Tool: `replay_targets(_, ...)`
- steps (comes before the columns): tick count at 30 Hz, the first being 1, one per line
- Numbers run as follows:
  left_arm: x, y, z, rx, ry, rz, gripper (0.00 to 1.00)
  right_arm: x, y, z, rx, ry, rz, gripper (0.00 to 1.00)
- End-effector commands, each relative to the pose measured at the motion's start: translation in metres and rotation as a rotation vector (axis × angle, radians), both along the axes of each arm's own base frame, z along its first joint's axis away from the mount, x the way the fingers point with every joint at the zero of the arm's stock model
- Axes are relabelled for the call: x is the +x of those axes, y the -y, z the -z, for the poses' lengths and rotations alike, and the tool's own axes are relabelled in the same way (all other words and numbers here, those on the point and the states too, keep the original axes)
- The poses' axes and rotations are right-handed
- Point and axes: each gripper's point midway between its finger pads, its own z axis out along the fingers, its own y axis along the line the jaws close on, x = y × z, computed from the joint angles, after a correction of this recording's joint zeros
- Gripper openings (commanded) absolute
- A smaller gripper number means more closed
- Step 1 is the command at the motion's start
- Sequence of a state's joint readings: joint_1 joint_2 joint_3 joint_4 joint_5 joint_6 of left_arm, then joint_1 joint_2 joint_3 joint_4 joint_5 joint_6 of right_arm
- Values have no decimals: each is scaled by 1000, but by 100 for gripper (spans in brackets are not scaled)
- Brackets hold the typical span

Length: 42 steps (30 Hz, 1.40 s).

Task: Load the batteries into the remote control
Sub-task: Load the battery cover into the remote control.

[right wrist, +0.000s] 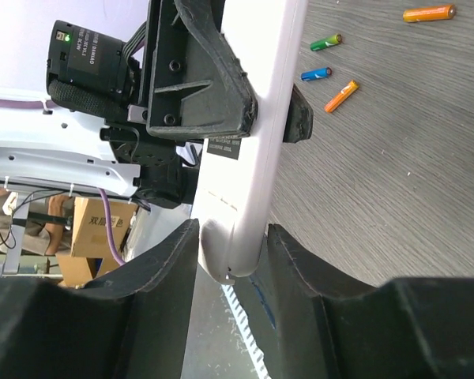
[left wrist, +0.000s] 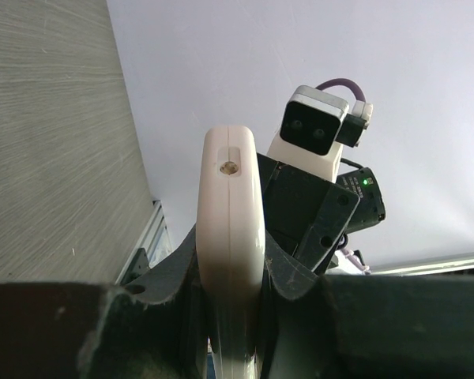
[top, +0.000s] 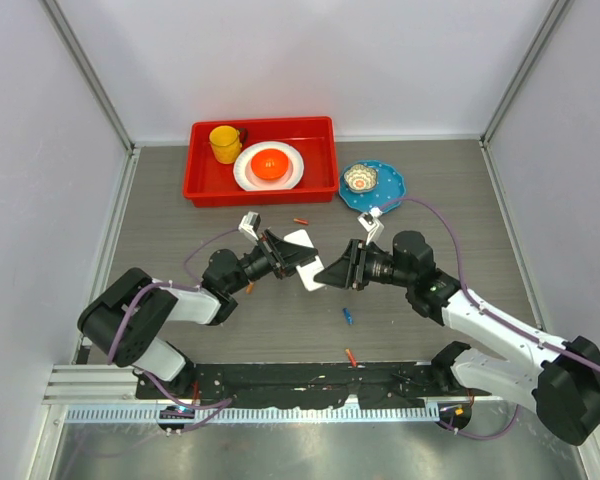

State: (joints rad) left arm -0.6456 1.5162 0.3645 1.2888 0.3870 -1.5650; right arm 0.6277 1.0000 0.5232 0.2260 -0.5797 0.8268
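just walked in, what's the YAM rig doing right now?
The left arm is holding the remote control up. The left pincer clamps one end and the right pincer closes on the other. Neither holds a battery: the batteries lie loose on the table. I can't tell whether the battery cover is open. The red tray and blue plate sit at the back, away from both arms.

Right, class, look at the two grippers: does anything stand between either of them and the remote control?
Nothing visible does. The left gripper and the right gripper face each other, and the left one holds the remote control, raised off the table, while the right one is closing on it. The batteries lie loose on the table, none in a gripper.
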Motion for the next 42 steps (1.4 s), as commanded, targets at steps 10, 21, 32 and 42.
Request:
replay_targets(10,-17,-10,-83,-204,268,20,0,0,-4,-5,40,7,-20,33)
replay_targets(21,-27,-2,-83,-199,283,58,0,7,-5,-1,39,-32,12,11)
replay_targets(32,-57,22,-75,-180,300,161,0,27,-4,-2,26,-37,110,1)
replay_targets(42,-80,33,-75,-185,311,216,0,53,-5,-9,28,-26,209,1)
